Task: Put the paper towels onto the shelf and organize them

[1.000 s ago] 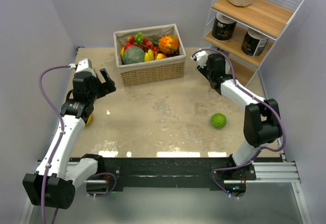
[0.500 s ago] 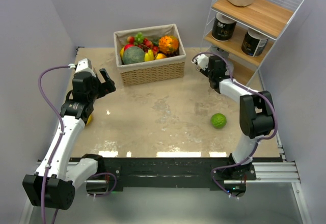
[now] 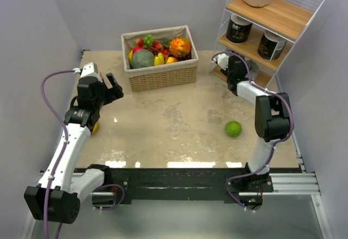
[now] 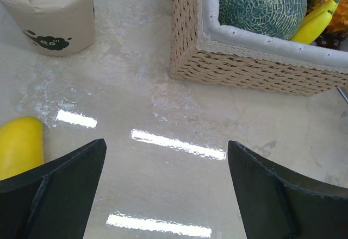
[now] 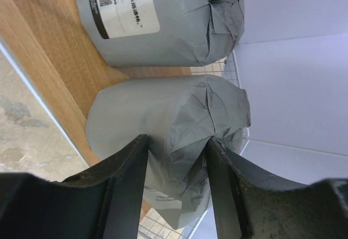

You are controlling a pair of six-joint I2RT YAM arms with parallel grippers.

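My right claw [image 5: 175, 146] is gripping a grey roll [image 5: 179, 108] on the lowest board of the shelf [image 5: 43, 60], a detail only its wrist camera is showing. My left claw [image 4: 166, 146] is hanging open; its camera alone is showing a tan roll [image 4: 51, 13] near the basket [image 4: 244, 70].

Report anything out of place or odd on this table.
Two fruits lie loose outside the basket: a green lime on the bare table at the right, and a yellow fruit at the left. One tan roll sits on the table, not on the shelf.
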